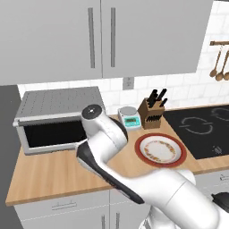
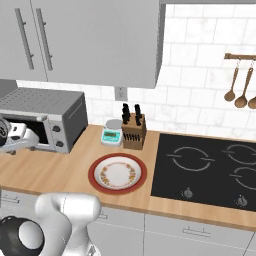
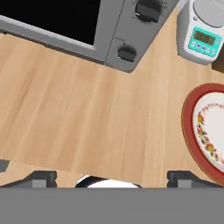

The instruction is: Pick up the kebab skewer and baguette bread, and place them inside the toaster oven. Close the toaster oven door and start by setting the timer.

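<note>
Gripper [image 3: 112,178] open, jaws spread wide, nothing between them; it is aimed down at bare wooden counter [image 3: 87,118] just in front of the toaster oven [image 1: 58,118]. Toaster oven door [image 1: 56,133] appears closed against the dark front, though the arm hides part of it. Two black knobs [image 3: 148,9] sit on the oven's right panel. Red-rimmed plate [image 2: 117,173] lies to the oven's right, apparently bare. A kitchen scale [image 2: 112,132] and knife block [image 2: 134,129] stand behind the plate.

Red-rimmed plate [image 2: 117,174] on wooden counter [image 2: 55,172]; scale [image 2: 112,133] beside knife block [image 2: 134,131]; black cooktop [image 2: 207,170]
</note>
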You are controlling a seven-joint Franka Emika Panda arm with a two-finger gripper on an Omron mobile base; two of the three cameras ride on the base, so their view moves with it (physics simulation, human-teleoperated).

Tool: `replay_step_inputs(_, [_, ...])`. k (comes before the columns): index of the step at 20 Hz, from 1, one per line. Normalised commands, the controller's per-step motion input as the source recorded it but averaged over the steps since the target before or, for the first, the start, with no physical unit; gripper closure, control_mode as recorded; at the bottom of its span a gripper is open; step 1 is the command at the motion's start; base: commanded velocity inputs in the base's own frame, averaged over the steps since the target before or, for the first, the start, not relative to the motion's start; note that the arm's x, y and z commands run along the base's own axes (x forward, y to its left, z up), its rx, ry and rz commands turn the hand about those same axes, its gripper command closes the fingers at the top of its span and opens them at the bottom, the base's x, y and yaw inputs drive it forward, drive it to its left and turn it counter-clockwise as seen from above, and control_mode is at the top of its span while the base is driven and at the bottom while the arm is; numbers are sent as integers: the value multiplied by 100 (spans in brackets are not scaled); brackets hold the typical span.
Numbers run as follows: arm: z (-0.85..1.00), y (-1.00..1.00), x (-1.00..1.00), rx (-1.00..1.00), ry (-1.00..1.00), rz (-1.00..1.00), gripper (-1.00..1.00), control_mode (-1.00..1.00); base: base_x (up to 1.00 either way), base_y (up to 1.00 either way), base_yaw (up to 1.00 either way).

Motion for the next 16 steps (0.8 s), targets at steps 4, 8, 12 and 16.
replay_step_inputs(4, [-2, -16, 15, -48, 21, 34, -100, -100, 0, 0, 0])
replay_step_inputs(8, [-16, -31, 11, -45, 19, 43, -100, -100, 0, 0, 0])
replay_step_inputs(12, [-18, -38, 36, -23, 20, 52, -100, -100, 0, 0, 0])
replay_step_inputs(16, [-39, -36, 13, -10, 4, 69, -100, -100, 0, 0, 0])
